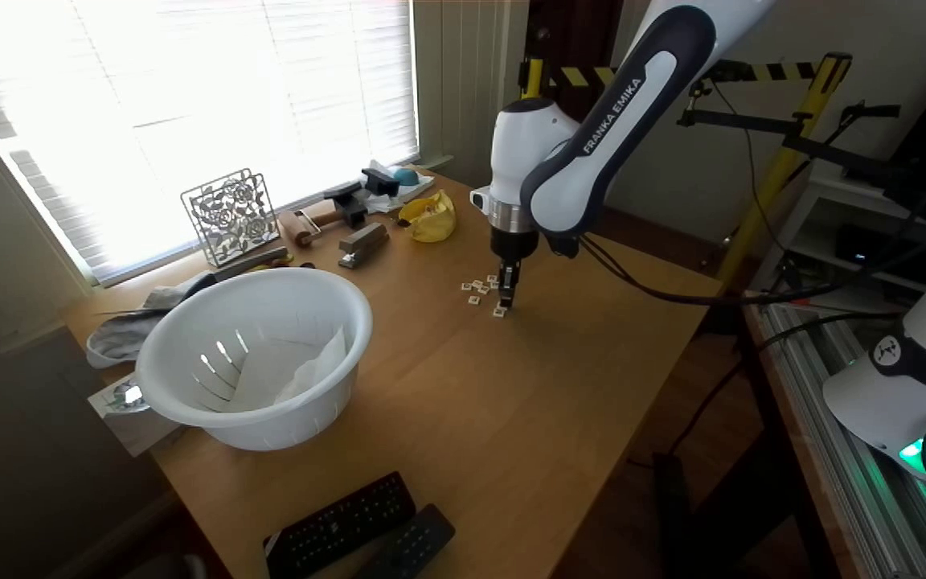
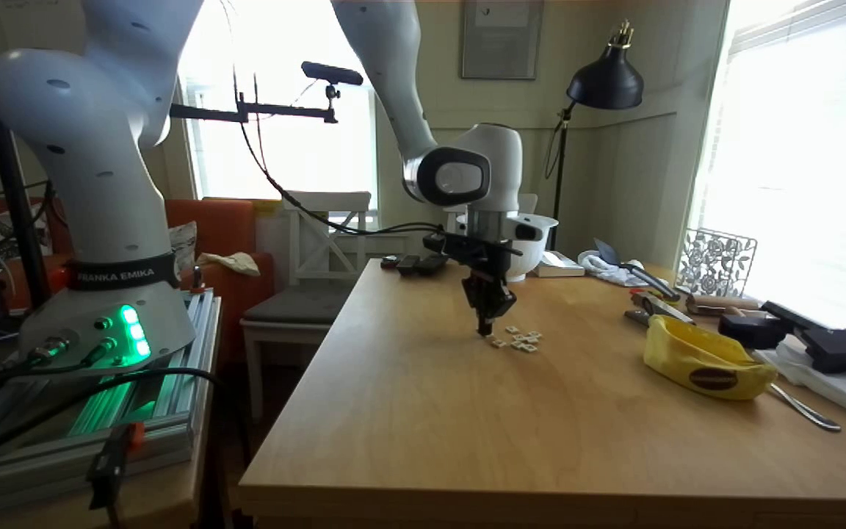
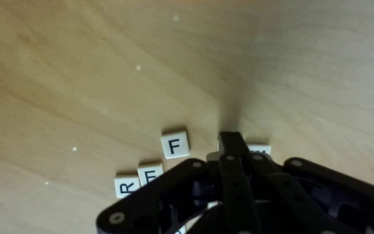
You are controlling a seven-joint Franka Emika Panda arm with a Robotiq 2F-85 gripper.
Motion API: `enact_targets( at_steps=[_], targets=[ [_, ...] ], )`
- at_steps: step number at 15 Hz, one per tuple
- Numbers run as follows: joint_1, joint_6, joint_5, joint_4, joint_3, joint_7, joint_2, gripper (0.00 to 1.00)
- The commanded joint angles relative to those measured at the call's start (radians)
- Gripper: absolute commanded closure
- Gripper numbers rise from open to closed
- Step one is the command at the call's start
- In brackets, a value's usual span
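Observation:
My gripper [image 3: 234,143] points straight down, its fingers shut together low over the wooden table [image 1: 551,370]. Small white letter tiles lie loosely grouped around the fingertips. In the wrist view an F tile [image 3: 175,145] sits left of the tips. Beyond it an E tile [image 3: 150,173] touches an R tile [image 3: 127,186]. A half-hidden tile [image 3: 259,149] shows just right of the fingertips; its letter is covered. A pale edge appears left of the tips, mostly blocked by them. In an exterior view, one tile [image 1: 499,311] lies right beside the gripper [image 1: 506,301]. No held tile is visible.
A white slotted bowl [image 1: 286,426] with paper inside stands near a table edge, with black remotes [image 1: 342,523] close by. Along the window side are a yellow banana-shaped pouch [image 2: 709,360], a stapler [image 1: 363,244] and a metal napkin holder [image 1: 230,217].

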Motion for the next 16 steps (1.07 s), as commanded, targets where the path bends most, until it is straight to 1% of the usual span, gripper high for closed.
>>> enact_targets(
  at_steps=[1,16],
  targets=[
    [-0.009,0.020,0.005,0.029,0.011,-0.006,0.047,1.00],
    [0.003,0.003,-0.010,0.033,0.001,0.003,0.048,1.00]
  ],
)
